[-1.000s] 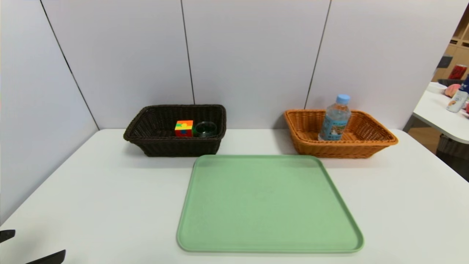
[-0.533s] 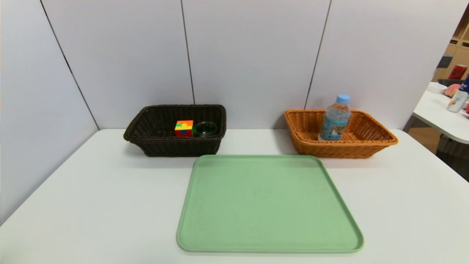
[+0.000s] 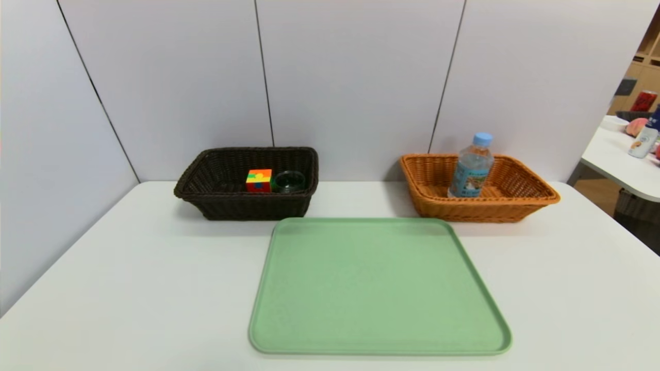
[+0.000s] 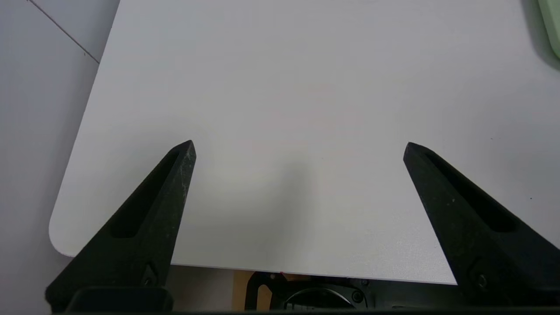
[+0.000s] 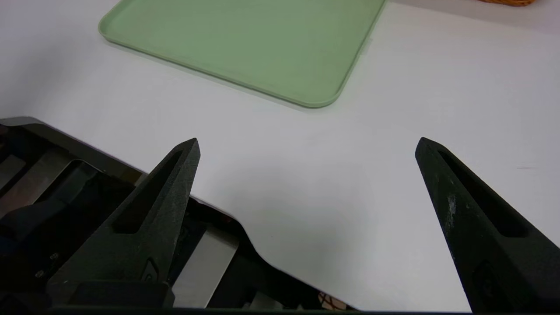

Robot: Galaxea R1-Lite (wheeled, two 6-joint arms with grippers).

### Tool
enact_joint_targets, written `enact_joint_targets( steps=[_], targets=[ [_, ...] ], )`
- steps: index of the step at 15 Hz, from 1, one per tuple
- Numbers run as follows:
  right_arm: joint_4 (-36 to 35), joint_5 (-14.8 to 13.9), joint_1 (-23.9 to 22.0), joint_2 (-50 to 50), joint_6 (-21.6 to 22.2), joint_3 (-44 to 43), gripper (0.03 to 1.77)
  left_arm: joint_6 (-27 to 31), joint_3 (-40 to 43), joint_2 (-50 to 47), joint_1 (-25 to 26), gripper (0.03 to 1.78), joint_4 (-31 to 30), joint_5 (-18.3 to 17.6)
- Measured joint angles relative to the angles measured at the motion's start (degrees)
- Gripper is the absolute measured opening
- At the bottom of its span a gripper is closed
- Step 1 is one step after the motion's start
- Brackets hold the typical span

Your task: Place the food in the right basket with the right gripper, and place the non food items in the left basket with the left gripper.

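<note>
Both grippers are spread wide and empty, the left gripper (image 4: 299, 148) over the white table's near-left corner, the right gripper (image 5: 309, 146) by its near edge! Colourful puzzle cube (image 3: 259, 181) in the black wicker basket (image 3: 252, 206), blue-capped clear plastic bottle (image 3: 471, 172) in the orange wicker basket (image 3: 484, 210), back edge; that tall bottle could topple if an arm knocked it.

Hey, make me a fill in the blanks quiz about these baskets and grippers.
The colorful cube sits in the ____ basket.
The bottle has a light ____ cap.
The tray is ____ in color.
The left gripper and right gripper are both ____, with nothing between their fingers.

Missing words: black; blue; green; open.
</note>
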Motion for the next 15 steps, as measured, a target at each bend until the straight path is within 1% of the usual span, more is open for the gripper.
enact_joint_targets(
  steps=[2,4,7,9,12,15],
  targets=[
    [2.39,0.12,-1.22,-1.88,0.01,0.09,1.70,0.01,1.11,-1.93,1.02,1.69,0.00,-0.39],
    [2.62,0.22,-2.79,-3.25,0.12,0.09,1.70,0.06,2.07,-3.51,1.72,1.69,-0.04,-0.78],
    [2.62,2.68,-6.07,-5.41,0.04,-0.24,1.70,0.04,3.23,-5.74,2.23,1.69,-0.04,-2.21],
    [2.76,3.17,-7.67,-7.18,-0.33,0.27,1.70,0.06,3.72,-7.09,2.45,1.69,-0.06,-3.80],
    [2.51,3.10,-8.14,-9.57,-0.27,1.23,1.70,0.17,4.74,-9.00,2.46,1.69,-0.56,-6.88],
    [2.51,2.88,-8.20,-11.80,-0.20,1.49,1.70,0.26,6.45,-11.14,2.46,1.69,-1.68,-8.61]
  ],
)
